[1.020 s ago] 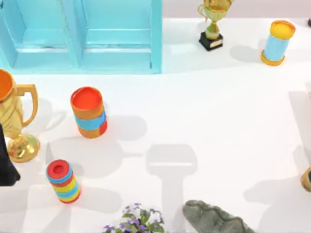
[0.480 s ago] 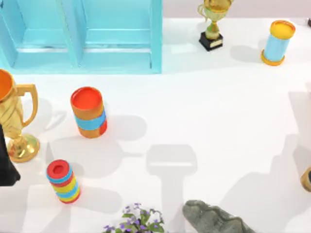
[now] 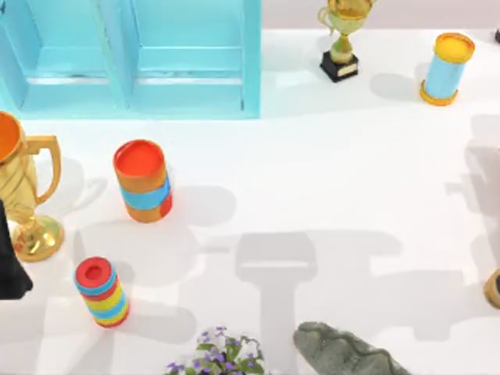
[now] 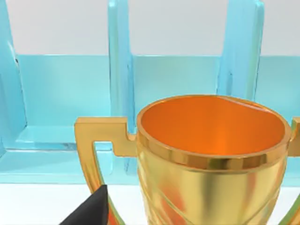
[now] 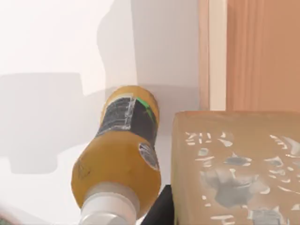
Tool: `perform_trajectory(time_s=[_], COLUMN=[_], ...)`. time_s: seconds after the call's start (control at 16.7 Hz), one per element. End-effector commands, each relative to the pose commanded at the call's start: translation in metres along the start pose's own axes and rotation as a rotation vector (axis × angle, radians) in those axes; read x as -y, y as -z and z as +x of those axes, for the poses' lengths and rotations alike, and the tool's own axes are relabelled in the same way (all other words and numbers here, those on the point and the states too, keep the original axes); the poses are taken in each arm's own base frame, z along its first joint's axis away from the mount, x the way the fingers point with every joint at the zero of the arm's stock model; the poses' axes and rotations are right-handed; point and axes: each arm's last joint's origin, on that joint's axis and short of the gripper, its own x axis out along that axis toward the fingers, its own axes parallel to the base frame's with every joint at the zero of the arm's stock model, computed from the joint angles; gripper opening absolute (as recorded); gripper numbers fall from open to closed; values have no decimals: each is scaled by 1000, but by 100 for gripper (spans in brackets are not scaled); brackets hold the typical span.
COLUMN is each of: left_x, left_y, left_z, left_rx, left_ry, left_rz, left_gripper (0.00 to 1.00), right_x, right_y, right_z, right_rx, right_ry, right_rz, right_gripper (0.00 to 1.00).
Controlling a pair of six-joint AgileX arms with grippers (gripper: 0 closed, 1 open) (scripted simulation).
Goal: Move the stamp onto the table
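Note:
The stamp (image 5: 234, 168), a tan-brown block with pale marks on its face, looms close in the right wrist view. A dark fingertip (image 5: 158, 212) of my right gripper lies against its side, and the gripper is shut on it. The stamp hangs beside an orange bottle (image 5: 119, 154) standing on the white table (image 5: 47, 37). My left arm (image 3: 6, 269) is parked at the table's left edge, in front of a large gold trophy (image 4: 211, 159).
A light-blue shelf unit (image 3: 133, 55) stands at the back left. Two striped cylinders (image 3: 142, 180) (image 3: 101, 291) stand at the left and a blue one (image 3: 447, 69) at the back right. A small trophy (image 3: 342, 39), a plant (image 3: 223, 355) and a rock (image 3: 340, 351) are also here. A wooden panel (image 5: 262, 51) lies beyond the stamp.
Shadows on the right half of the table have shifted and stretched leftward. The things standing on the table and the left arm have not moved.

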Motion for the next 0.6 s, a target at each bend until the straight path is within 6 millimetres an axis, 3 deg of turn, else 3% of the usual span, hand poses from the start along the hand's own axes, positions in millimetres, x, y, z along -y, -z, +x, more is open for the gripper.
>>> perform_trajectory(time_s=[0.18, 0.6], left_x=[0, 0], left_y=[0, 0], left_z=[0, 0], left_rx=[0, 0], left_ry=[0, 0], left_rz=[0, 0], left_gripper=[100, 100], right_x=[-18, -20], right_y=[17, 17], right_z=[-6, -13], right_rx=[-46, -24], right_ry=[17, 20], right_rz=[-60, -40], right_gripper=[0, 0])
